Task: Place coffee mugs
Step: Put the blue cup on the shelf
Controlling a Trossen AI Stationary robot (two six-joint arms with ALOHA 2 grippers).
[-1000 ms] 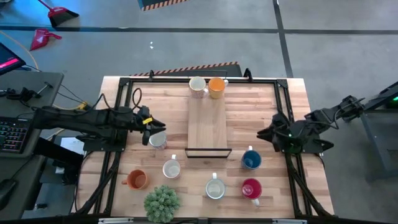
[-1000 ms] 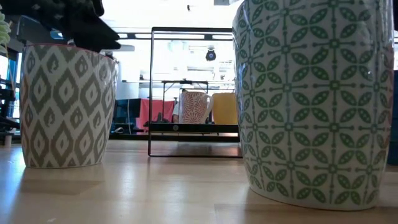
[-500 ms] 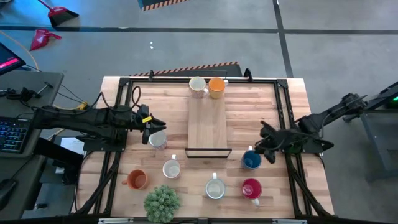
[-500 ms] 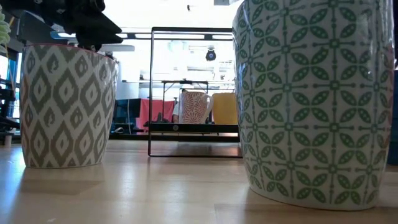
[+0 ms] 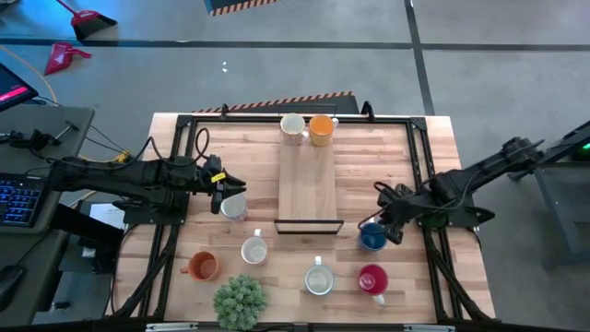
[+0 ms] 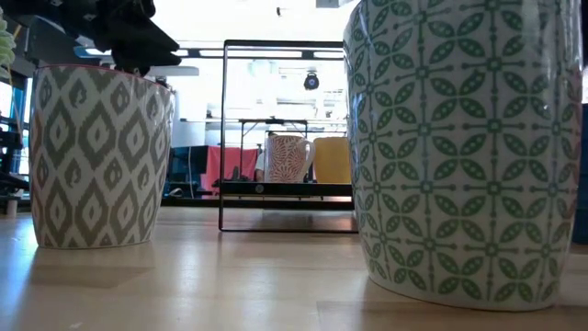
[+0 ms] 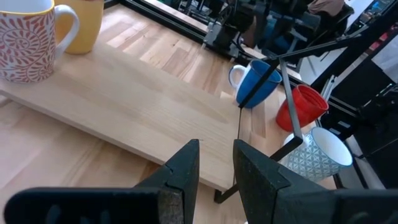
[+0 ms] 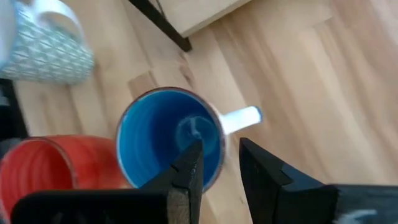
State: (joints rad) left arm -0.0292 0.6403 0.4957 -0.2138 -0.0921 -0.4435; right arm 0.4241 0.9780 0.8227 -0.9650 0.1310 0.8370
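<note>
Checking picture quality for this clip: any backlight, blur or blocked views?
Low view: bright room behind backlights the scene, and two close mugs, grey-patterned and green-patterned, fill much of it. Right wrist view: blue mug slightly soft below the right end effector. High view: even light, sharp.
</note>
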